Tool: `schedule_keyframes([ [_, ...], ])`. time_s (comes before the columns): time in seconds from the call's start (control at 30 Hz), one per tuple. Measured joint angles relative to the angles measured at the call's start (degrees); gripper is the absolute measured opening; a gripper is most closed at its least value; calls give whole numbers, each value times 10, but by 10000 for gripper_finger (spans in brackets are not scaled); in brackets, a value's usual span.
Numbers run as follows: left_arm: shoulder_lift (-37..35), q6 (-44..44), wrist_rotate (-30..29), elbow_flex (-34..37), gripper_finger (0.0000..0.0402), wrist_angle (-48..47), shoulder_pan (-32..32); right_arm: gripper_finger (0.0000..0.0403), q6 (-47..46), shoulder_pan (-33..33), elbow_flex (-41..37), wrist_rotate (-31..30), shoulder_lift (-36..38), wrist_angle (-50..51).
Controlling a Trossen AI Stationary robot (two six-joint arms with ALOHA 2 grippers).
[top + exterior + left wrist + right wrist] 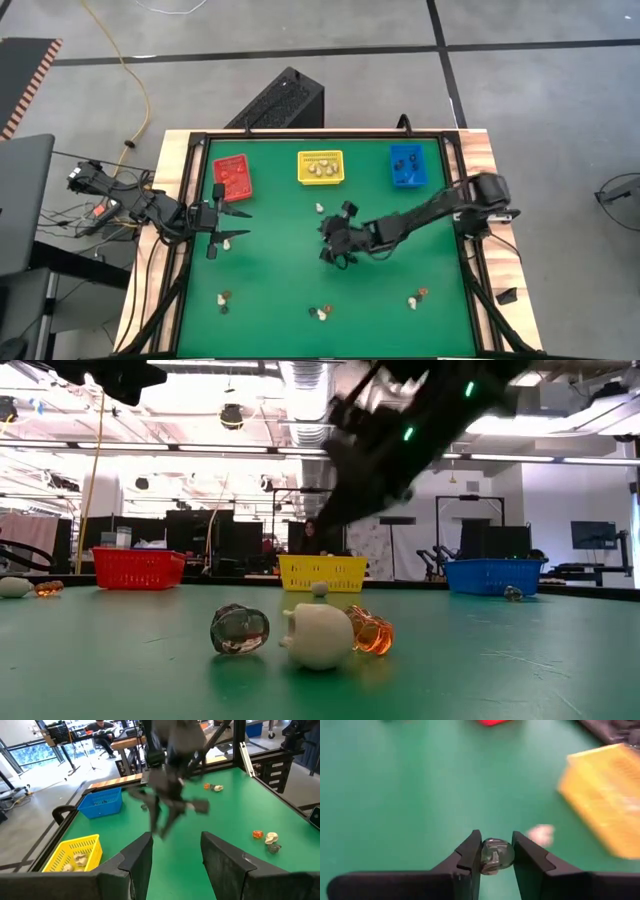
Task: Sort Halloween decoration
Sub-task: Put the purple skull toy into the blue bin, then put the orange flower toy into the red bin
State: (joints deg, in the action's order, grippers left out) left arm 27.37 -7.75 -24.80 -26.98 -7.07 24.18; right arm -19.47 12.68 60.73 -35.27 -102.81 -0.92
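Observation:
The Halloween decoration lies scattered as tiny trinkets. In the low view a dark clear one [240,630], a cream one [318,635] and an orange one [371,632] lie close together on the green mat. More small groups [222,298] [320,313] [415,298] sit near the table's near edge, and a single cream one [319,208] lies below the yellow bin. My right gripper [330,250] [496,847] is over the table's middle, shut on a grey clear trinket [496,856]. My left gripper [245,222] [176,842] waits open at the left, beside a cream trinket [228,243]. My right gripper pinches the small grey clear trinket [495,862] between its two fingertips [472,852]; only the free ends are on it. The arm reaches in from the table's right side. The trinket is held clear of the green mat.
Red bin [232,175], yellow bin [320,167] with cream trinkets inside, and blue bin [408,165] stand in a row along the far edge. A black frame rail [470,250] borders the mat. Bare green mat [280,270] lies between the two arms.

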Motion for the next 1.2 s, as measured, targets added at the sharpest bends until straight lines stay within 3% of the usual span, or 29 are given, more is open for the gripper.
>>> schedule_keyframes([
  [0.27, 0, 0, 0, 0, 158, 0, 0, 114, -99, -63, 0, -67, 183, 376],
  [0.47, 0, 0, 0, 0, 158, 2, 0, 128, -200, -184, -1, -64, 215, 583],
  [0.83, 0, 2, 0, 0, 158, 0, 0, 143, -132, -365, -115, -5, 214, 468],
  [1.2, 0, -5, 0, 0, 158, -1, 0, 240, -118, -384, -114, -2, 219, 472],
])
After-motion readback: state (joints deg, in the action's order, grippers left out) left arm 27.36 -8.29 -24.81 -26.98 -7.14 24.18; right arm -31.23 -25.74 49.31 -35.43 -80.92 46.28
